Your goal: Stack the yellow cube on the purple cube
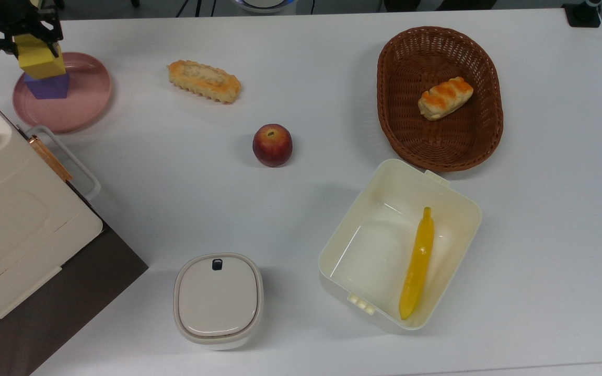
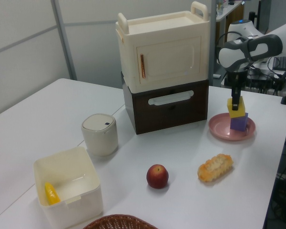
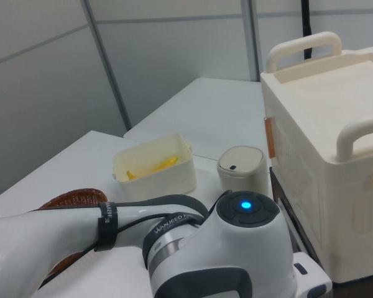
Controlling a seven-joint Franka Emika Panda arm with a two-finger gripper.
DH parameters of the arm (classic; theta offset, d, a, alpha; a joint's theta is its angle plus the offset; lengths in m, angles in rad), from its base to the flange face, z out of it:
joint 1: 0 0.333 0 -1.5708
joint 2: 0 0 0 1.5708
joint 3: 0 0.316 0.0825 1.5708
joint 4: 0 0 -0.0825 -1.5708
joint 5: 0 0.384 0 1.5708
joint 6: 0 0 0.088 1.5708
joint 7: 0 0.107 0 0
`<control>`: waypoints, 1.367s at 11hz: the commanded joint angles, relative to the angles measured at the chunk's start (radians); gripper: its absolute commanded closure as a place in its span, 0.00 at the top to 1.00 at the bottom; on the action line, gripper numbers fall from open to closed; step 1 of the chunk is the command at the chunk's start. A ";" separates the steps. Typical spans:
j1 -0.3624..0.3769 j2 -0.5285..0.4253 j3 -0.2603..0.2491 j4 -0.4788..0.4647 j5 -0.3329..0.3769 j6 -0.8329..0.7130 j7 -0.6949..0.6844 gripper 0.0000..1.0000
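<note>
A white table (image 1: 332, 78) is filling the top view, and grey panelled walls are standing behind it in the left view. On it, at the top view's upper left, one round pink plate (image 1: 79, 109) is carrying the single purple cube (image 1: 47, 87), and the single yellow cube (image 1: 38, 61) is being held above that purple cube, slightly turned against it. The robot's hand (image 1: 19, 32) is reaching down from above and is clasping the yellow cube between its two fingers; in the left view the hand (image 2: 235, 101) is hanging straight down over the plate, with the yellow cube (image 2: 236, 108) held above the purple cube (image 2: 239, 121).

Two bread pieces are lying out: one long loaf (image 1: 204, 81) is lying bare on the table beside the plate, and one smaller roll (image 1: 445, 97) is lying inside the one brown wicker basket (image 1: 400, 125). One red apple (image 1: 272, 144) is standing near the middle of the table. One open cream box (image 1: 343, 245) is holding one yellow banana (image 1: 417, 263). One small lidded cream container (image 1: 218, 298) is standing near the top view's lower edge. One cream cabinet (image 2: 162, 50) with two handles is sitting on a dark brown base (image 2: 167, 107).

In the right view the arm's white body (image 3: 193, 254) is filling the foreground and is hiding the cubes.
</note>
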 commanded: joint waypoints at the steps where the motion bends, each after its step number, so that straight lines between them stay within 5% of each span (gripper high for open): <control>1: -0.004 0.000 -0.002 0.009 0.022 0.013 -0.039 0.64; 6: -0.033 0.002 -0.003 0.017 0.022 0.014 -0.090 0.66; 8: -0.033 0.005 -0.002 0.021 0.023 0.025 -0.085 1.00; 15: -0.024 0.006 0.007 0.024 0.025 0.025 -0.068 1.00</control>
